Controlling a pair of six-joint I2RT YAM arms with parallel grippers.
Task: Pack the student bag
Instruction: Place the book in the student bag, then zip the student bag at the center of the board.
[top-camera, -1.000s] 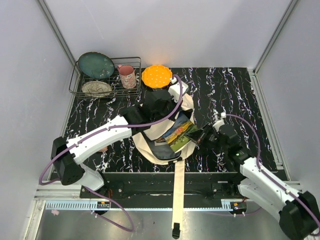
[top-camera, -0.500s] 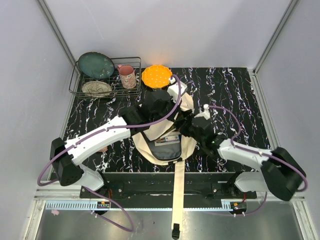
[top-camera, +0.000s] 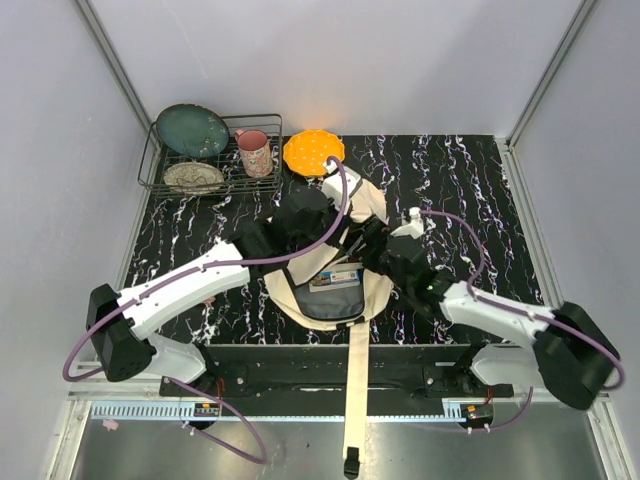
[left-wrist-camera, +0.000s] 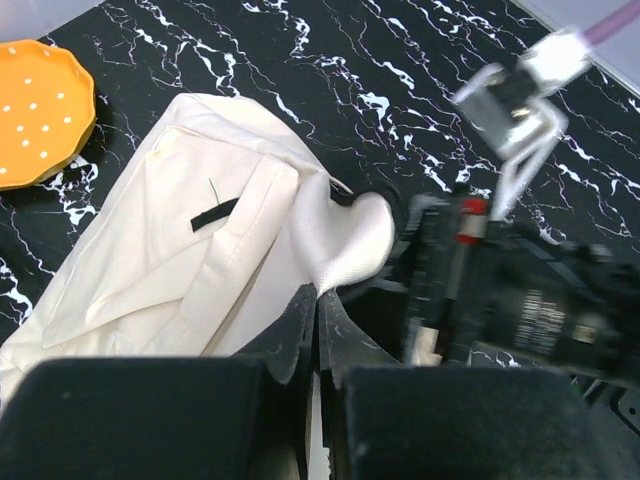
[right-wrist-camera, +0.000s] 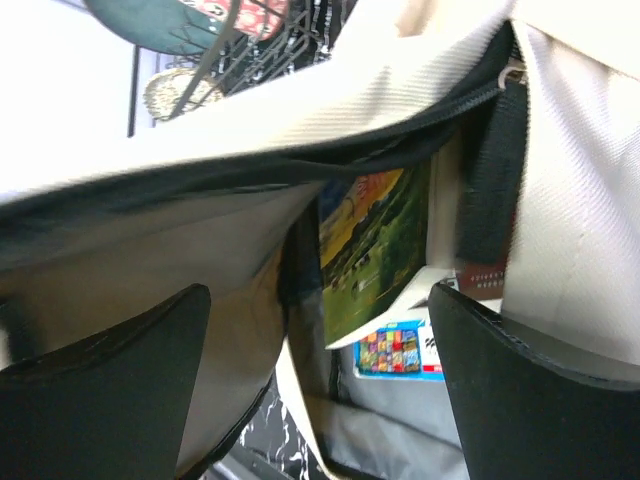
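Right gripper is the one that's changed: a second ago it was carrying a landscape-cover booklet over the open mouth of the student bag. Now it's reaching into the bag's mouth with its fingers spread wide and nothing between them. So it's letting go, and the booklet is sitting upright inside the bag, leaning against the inner wall, with a blue printed packet lying just below it.

Left gripper is doing the boring but important job. It's clenched on a fold of the bag's cream fabric at the far rim, holding the opening up so the thing doesn't flop closed.

The bag itself is lying flat in the middle of the surface, flap thrown back toward the orange plate behind it, one long strap dangling off the near edge.

My read is that at least two items are packed, and the right arm is needing to back out without snagging the zipper edge.
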